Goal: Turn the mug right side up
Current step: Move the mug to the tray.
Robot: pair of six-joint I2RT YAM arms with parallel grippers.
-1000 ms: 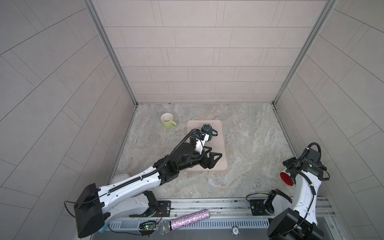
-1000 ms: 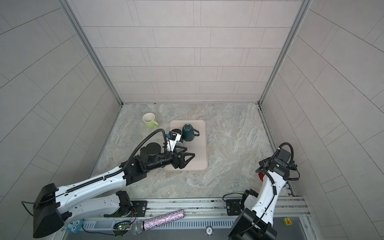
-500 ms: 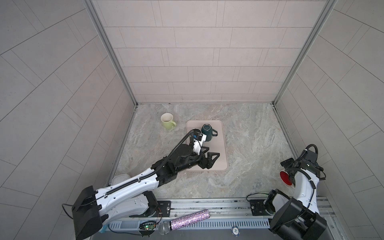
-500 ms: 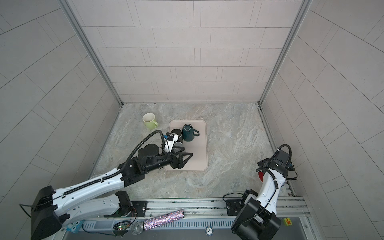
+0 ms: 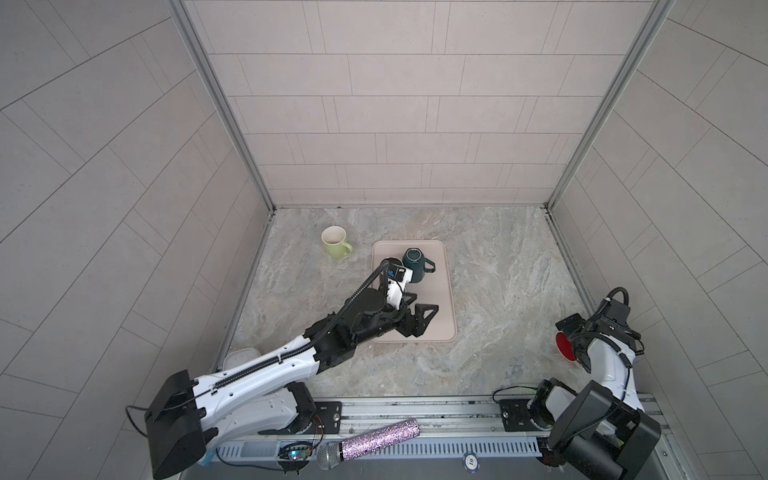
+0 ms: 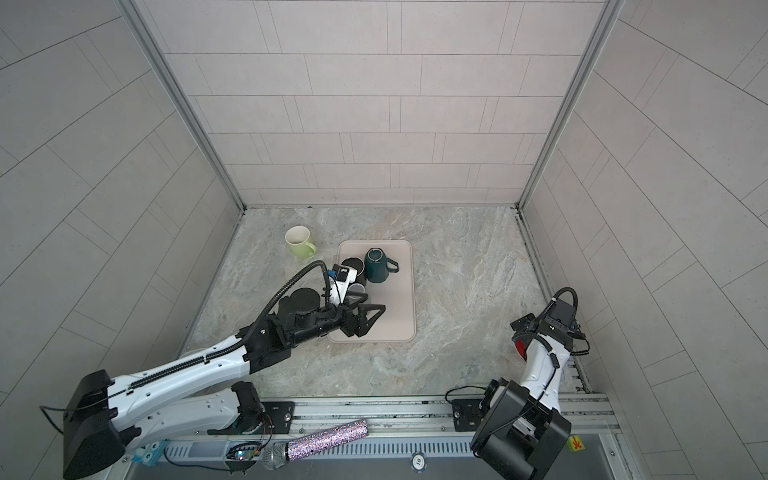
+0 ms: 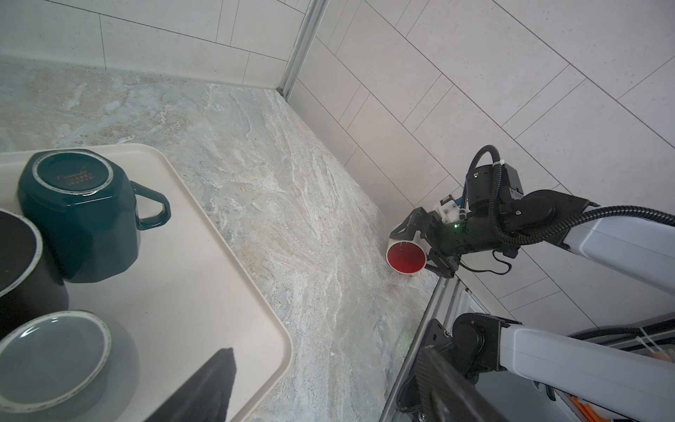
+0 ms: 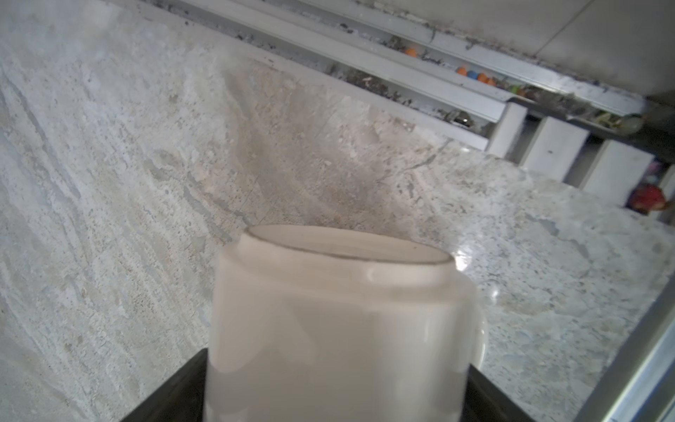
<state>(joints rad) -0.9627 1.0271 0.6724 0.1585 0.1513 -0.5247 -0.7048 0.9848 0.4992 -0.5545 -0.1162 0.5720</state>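
Observation:
The mug (image 5: 564,347), white outside and red inside, is tipped on its side at the counter's right edge, by the wall. Its red mouth (image 7: 406,256) faces the middle of the counter and its base (image 8: 347,248) faces away. My right gripper (image 5: 570,338) (image 7: 420,245) (image 8: 338,402) is shut on the mug, one finger pressed to each side of its body. My left gripper (image 5: 423,304) (image 6: 369,304) (image 7: 328,394) hangs open over the near part of the tray (image 5: 441,293), with nothing between its fingers.
On the beige tray stand an upside-down dark green mug (image 5: 415,264) (image 7: 80,215), a black cup (image 5: 389,263) and a grey cup (image 7: 51,350). A light green mug (image 5: 335,242) stands upright at the back left. A glittery microphone (image 5: 370,441) lies on the front rail.
My right arm has shifted its pose and its fingers have closed in on the mug, which stays near the same spot. My left gripper has drawn back slightly over the tray.

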